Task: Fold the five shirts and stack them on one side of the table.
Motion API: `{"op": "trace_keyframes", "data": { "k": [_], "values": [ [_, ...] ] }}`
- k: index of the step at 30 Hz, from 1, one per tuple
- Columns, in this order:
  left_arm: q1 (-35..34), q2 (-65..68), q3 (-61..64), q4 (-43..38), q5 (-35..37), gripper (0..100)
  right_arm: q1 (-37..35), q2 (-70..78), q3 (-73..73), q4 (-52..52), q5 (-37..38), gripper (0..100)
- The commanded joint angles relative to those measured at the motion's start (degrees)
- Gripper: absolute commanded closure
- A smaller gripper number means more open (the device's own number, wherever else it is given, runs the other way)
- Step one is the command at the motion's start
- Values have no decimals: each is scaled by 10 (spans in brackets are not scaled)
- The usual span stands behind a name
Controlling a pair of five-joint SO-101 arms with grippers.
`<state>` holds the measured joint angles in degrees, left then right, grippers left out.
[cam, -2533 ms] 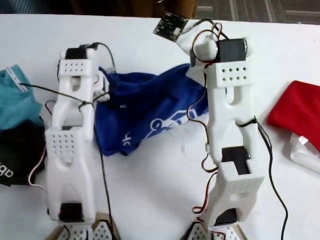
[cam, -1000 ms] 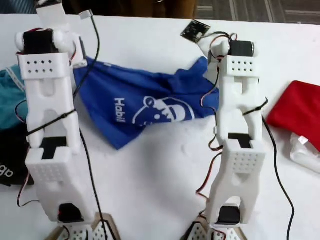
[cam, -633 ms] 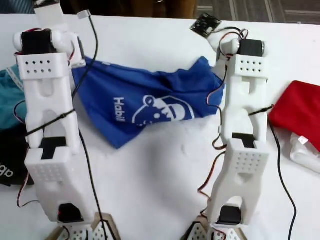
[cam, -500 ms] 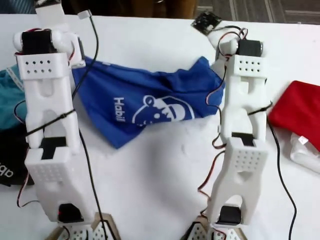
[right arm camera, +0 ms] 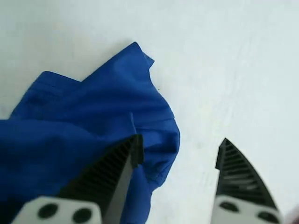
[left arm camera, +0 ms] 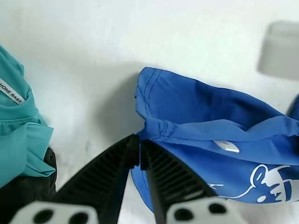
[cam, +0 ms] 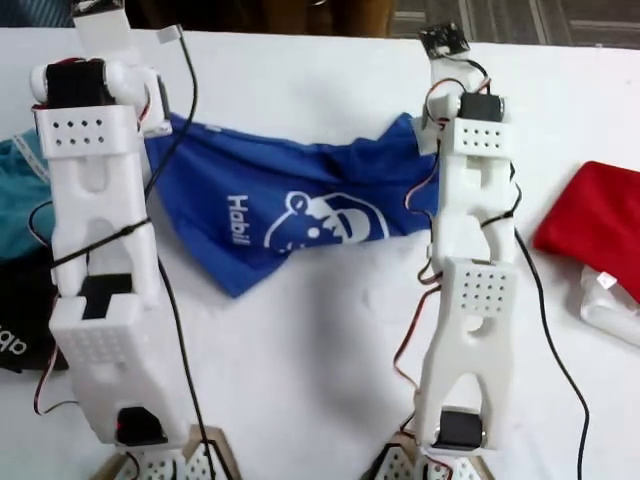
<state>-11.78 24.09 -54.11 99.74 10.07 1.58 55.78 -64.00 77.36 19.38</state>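
I am clamping a hem of the blue shirt (cam: 300,190) in my left gripper (left arm camera: 140,151), near the far edge of the worktop (cam: 320,380). My right gripper (right arm camera: 180,149) is hanging spread wide over the shirt's other end. Bare surface is lying toward the near edge.

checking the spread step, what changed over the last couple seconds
The left gripper, shut on the blue shirt, swung out to the far left and the right gripper shifted right, spreading the shirt; it now stands open at the opposite corner. The red shirt, teal shirt and black shirt stayed put.
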Motion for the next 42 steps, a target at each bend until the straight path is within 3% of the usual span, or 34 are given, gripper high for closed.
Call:
{"op": "trace_keyframes", "data": {
  "k": [1,14,34,37,41,42],
  "values": [
    [-6,-27,-2,-8,-4,975,-4,8,-47,20,-24,741],
    [-9,14,-7,-4,-1,975,-17,-9,-96,146,-20,741],
    [-9,20,-7,-7,-1,975,-39,36,-95,145,-20,743],
    [-9,20,-7,-7,-1,975,-40,37,-95,142,-20,810],
    [-9,20,-7,-7,-1,975,-34,40,-95,137,-24,993],
    [-9,20,-7,-7,-1,975,-32,39,-95,134,-24,974]
  ]
}}
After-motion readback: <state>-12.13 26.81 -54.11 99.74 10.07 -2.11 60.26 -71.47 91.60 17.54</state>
